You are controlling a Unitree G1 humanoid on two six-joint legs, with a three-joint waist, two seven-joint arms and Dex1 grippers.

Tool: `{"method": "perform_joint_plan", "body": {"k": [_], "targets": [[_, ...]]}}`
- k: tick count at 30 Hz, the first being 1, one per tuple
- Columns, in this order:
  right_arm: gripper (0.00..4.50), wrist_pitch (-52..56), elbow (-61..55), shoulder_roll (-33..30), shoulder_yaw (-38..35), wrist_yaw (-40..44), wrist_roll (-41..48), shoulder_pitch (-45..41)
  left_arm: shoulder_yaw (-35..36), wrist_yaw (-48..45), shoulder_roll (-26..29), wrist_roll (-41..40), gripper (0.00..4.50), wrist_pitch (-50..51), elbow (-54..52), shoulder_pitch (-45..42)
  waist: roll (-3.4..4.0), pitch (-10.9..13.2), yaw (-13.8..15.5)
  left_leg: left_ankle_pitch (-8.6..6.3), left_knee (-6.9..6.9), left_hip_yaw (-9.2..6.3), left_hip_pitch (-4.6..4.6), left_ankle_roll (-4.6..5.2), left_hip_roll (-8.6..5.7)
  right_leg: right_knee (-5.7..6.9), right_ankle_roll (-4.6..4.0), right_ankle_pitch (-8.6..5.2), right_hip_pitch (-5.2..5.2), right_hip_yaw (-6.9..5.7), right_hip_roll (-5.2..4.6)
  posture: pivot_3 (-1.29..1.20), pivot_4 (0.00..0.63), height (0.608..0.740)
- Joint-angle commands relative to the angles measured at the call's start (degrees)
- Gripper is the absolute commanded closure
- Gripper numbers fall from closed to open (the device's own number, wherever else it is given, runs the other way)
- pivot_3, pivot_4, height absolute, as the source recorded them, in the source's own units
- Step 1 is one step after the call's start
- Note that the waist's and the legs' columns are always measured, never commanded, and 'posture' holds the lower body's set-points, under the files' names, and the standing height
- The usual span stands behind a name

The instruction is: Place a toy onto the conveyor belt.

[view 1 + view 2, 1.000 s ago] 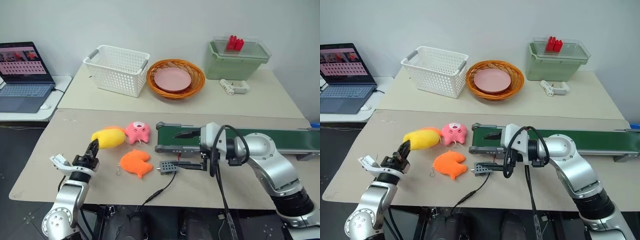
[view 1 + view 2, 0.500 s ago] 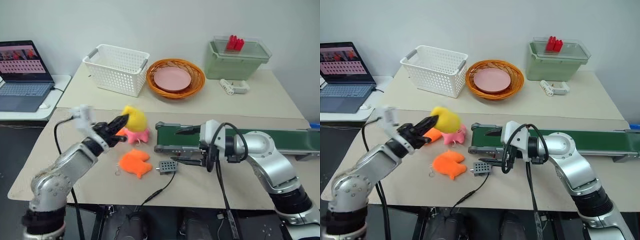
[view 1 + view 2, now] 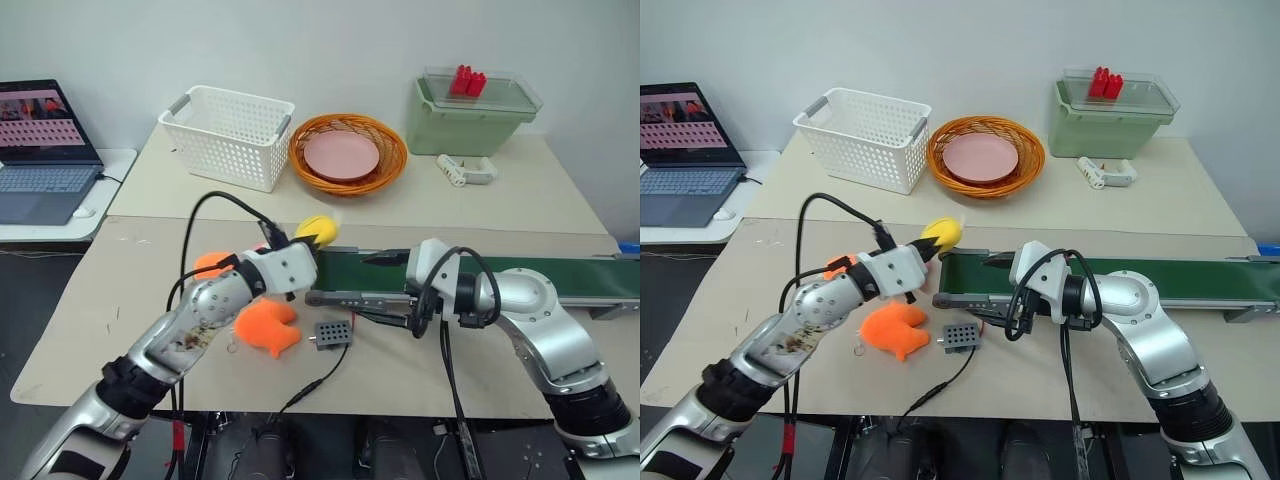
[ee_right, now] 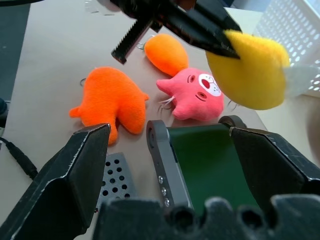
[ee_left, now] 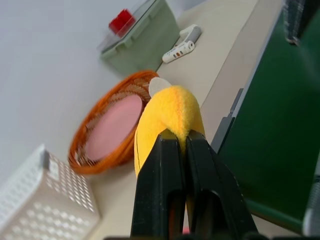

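Observation:
The yellow oval plush toy (image 3: 316, 230) hangs in the air just by the left end of the conveyor belt (image 3: 560, 278), a long dark green strip in a grey frame. My left gripper (image 3: 301, 243) is shut on the toy, its black fingers (image 5: 167, 170) pinching the plush from behind. In the right wrist view the toy (image 4: 250, 70) floats above the belt's end roller (image 4: 165, 160). My right gripper (image 3: 363, 288) stands wide open across the belt's left end, with nothing between its fingers.
A pink plush (image 4: 192, 97) and two orange plushes (image 3: 268, 328) (image 4: 167, 52) lie left of the belt. A small grey perforated box (image 3: 333, 332) with a cable sits in front. At the back stand a white basket (image 3: 228, 135), an orange basket with a pink plate (image 3: 345, 155) and a green bin (image 3: 470, 110); a laptop (image 3: 45, 150) is far left.
My left arm has swung up and to the right with the yellow toy, from the table's left front to the belt's left end, rolling its wrist. The right arm has stayed put.

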Motion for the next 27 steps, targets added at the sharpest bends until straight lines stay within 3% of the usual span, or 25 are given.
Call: {"method": "perform_joint_plan", "body": {"k": [1, 6, 13, 27], "targets": [[0.0, 0.4, -3.0, -0.7, -2.4, -1.2, 0.2, 0.2, -2.7, 0.7, -0.8, 10.6, 4.46, -10.0, 5.8, -2.5, 0.0, 0.0, 0.0, -0.01, 0.0, 0.0, 0.0, 0.01, -0.01, 0.0, 0.0, 0.0, 0.0, -0.01, 0.0, 0.0, 0.15, 0.74], [0.0, 1.5, -4.7, -1.5, -3.5, -2.5, 0.4, 1.4, -4.3, 1.7, -4.1, 16.8, 4.46, -20.8, 13.4, -4.2, 0.0, 0.0, 0.1, -0.05, 0.04, 0.01, -0.02, 0.14, 0.0, 0.04, 0.03, 0.01, -0.01, -0.02, -0.05, 0.0, 0.15, 0.74], [0.0, 2.9, -6.5, -1.9, -4.3, -3.8, 0.6, 2.6, -3.4, -0.7, -7.9, 17.4, 4.46, -27.7, 17.3, -4.3, -0.01, 0.0, 0.1, -0.15, 0.25, 0.04, -0.1, 0.36, -0.06, 0.04, 0.28, 0.17, 0.02, 0.0, -0.18, 0.0, 0.15, 0.74], [0.0, 3.5, -7.3, -2.0, -4.7, -4.8, 0.5, 3.3, -0.1, -3.6, -10.9, 16.9, 4.46, -27.5, 20.2, -3.6, 0.0, 0.0, 0.0, -0.25, 0.62, 0.05, -0.1, 0.58, -0.04, 0.12, 0.44, 0.28, 0.11, 0.08, -0.19, 0.0, 0.15, 0.74]]}}
